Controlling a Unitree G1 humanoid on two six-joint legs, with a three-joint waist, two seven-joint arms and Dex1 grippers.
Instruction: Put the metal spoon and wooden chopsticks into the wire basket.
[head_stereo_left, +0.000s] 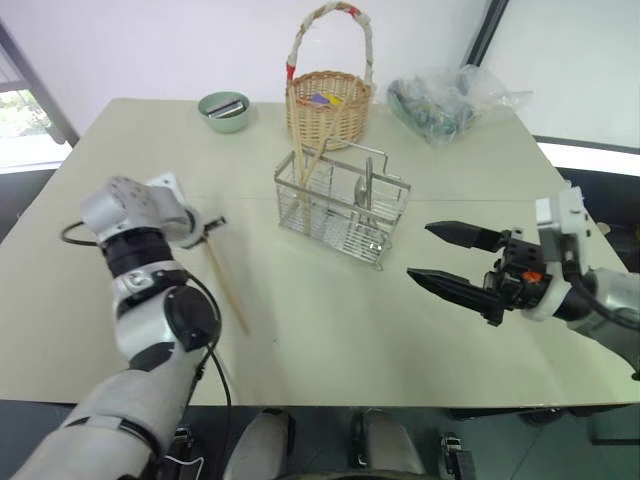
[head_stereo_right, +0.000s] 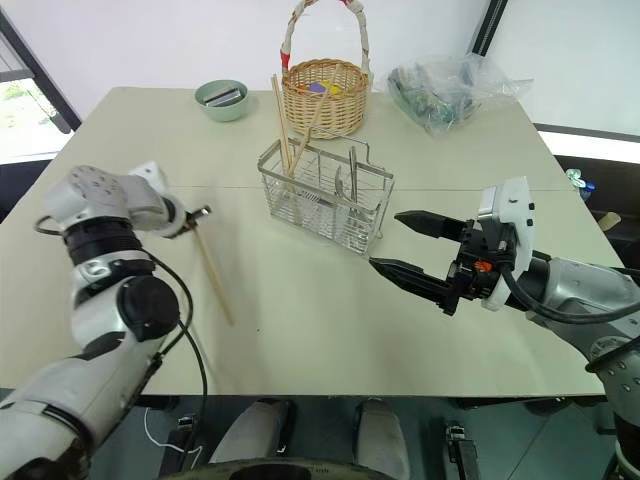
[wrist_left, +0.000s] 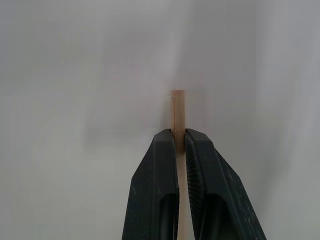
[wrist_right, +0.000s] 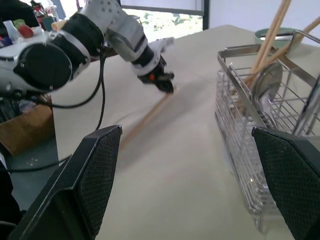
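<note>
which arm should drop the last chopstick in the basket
Left. The left gripper is already shut on the chopstick, beside the wire basket. The right gripper hangs open and empty.

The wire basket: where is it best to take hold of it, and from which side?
Grip the wire basket by its thin handle, coming from above. The handle arches over the top, while upright chopsticks and spoon fill the compartments.

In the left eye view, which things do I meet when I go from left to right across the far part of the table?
Green bowl → wicker basket → clear plastic bag.
</note>
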